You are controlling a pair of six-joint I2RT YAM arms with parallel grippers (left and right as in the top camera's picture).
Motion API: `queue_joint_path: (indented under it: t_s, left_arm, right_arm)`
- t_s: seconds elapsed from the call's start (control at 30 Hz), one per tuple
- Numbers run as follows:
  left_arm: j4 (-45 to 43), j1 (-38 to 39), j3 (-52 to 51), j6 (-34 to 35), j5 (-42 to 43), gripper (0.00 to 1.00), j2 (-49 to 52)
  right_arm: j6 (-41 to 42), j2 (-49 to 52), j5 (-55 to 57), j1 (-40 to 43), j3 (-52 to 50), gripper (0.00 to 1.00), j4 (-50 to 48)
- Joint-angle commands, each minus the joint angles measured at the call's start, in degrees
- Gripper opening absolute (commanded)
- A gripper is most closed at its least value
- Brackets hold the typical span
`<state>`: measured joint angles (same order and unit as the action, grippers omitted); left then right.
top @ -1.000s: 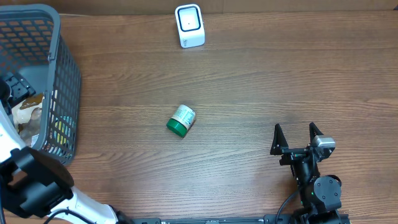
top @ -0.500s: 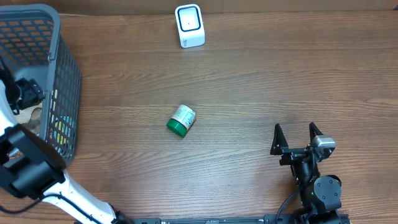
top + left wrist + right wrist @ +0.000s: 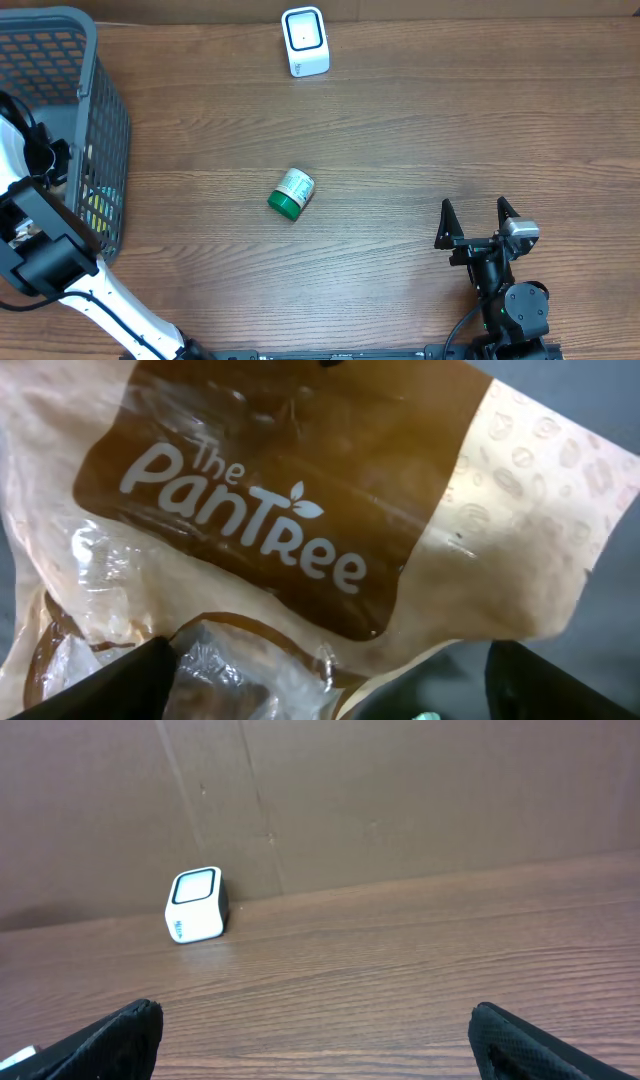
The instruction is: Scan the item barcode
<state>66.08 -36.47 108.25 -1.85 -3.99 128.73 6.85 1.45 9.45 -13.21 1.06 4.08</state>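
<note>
On the brown bag, "The PanTree"

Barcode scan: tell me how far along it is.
Done: nothing certain; a jar lies on the table, short of the scanner, and whether it was scanned doesn't show. In hand: the left gripper hangs open over a brown bag inside the basket, not gripping yet. Left: grasp the bag, lift it out, show its barcode to the scanner. The right gripper sits open, empty.
</note>
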Motion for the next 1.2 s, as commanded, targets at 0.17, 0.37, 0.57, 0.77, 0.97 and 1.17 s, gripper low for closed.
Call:
queue_joint_path:
  t_s: [0.17,0.37,0.57,0.77,0.97,1.17]
  left_arm:
    - [-0.5,-0.2,-0.1,-0.7,-0.5,0.31,2.4]
    - [-0.1,-0.2,-0.1,-0.7,-0.5,0.05,2.4]
    - [0.8,-0.2,0.6,-0.7,-0.5,0.04,2.4]
    - [5.5,-0.1,8.0,-0.3,-0.5,0.04,2.4]
    - [12.0,-0.2,21.3,2.9,-0.6,0.04,2.4]
    - [15.7,-0.2,25.3,3.6,0.2,0.83,2.5]
  right_arm:
    - [0.3,0.0,0.8,0.0,-0.6,1.0,-0.3]
    - [0.3,0.0,0.8,0.0,-0.6,1.0,-0.3]
    - [0.2,0.0,0.8,0.0,-0.6,1.0,-0.3]
    - [0.3,0.0,0.8,0.0,-0.6,1.0,-0.3]
    - [0.3,0.0,0.8,0.0,-0.6,1.0,-0.3]
    - [0.3,0.0,0.8,0.0,-0.6,1.0,-0.3]
